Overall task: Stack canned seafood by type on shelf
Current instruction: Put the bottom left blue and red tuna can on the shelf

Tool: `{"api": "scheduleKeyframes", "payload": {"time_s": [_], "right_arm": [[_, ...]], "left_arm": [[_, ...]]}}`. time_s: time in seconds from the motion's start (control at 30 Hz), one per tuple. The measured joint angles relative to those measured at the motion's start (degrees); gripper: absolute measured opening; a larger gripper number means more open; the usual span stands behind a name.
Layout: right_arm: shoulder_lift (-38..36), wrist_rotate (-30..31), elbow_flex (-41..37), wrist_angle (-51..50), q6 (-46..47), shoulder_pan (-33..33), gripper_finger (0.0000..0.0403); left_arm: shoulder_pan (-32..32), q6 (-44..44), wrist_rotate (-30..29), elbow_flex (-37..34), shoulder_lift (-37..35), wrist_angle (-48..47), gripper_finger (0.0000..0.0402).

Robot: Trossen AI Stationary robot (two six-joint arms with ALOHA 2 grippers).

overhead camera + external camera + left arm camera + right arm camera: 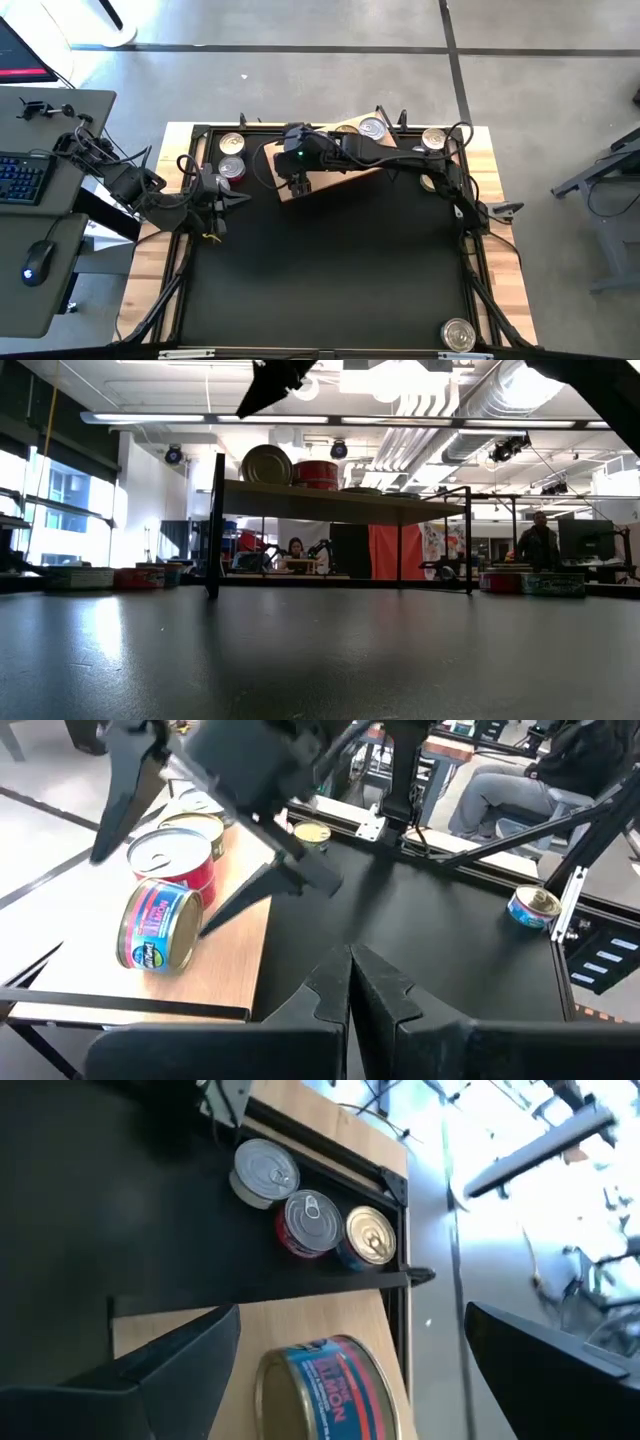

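A blue and red can (325, 1390) lies on its side on the wooden shelf (290, 1325), between the wide-open fingers of the right gripper (293, 188). A red can (180, 855) stands just beside it, perhaps touching. The left gripper (240, 200) waits near the table's left edge, fingers together.

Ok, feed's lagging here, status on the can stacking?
Right gripper open over a blue-and-red can lying sideways on the shelf. Upright red can close beside it. Left gripper shut, waiting at table left.
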Motion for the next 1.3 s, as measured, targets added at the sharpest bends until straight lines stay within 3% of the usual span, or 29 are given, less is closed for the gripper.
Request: {"api": "scheduleKeyframes", "payload": {"time_s": [0.23,0.4,0.6,0.67,0.73,0.87,0.9,1.13,1.3], "right_arm": [[-1.1,5.2,0.3,-1.4,9.0,-0.1,0.0378],[-1.0,2.4,0.0,-7.4,4.9,-0.2,0.0378],[-1.1,4.3,0.1,-6.4,9.3,0.1,0.0361],[-2.0,5.6,0.0,-5.9,12.1,0.3,0.0324],[-2.6,6.4,0.1,-6.6,16.4,0.3,0.0259],[-2.6,1.4,-3.7,-5.4,23.2,-0.6,0.0060],[-2.4,-0.2,-5.0,-4.1,23.9,-0.9,0.0031],[-4.5,0.3,-6.6,3.1,29.7,0.4,0.0005],[-8.2,2.6,-8.9,-4.2,32.6,1.1,0.0001]], "left_arm": [[0.0,-0.7,0.0,0.0,0.0,-0.2,0.0000],[0.1,-1.0,0.3,0.0,0.0,1.0,0.0000],[0.1,-1.6,0.2,0.0,0.0,0.9,0.0000],[0.1,-2.1,0.0,0.0,0.0,0.8,0.0000],[0.1,-2.6,-1.0,0.0,0.0,0.8,0.0000],[1.4,-1.9,-2.8,0.0,0.9,0.6,0.0000],[2.2,-1.6,-2.6,0.0,1.4,0.6,0.0000],[7.1,-0.3,4.7,0.0,6.1,0.9,0.0000],[7.2,5.3,5.8,0.0,6.6,3.9,0.0000]]}}
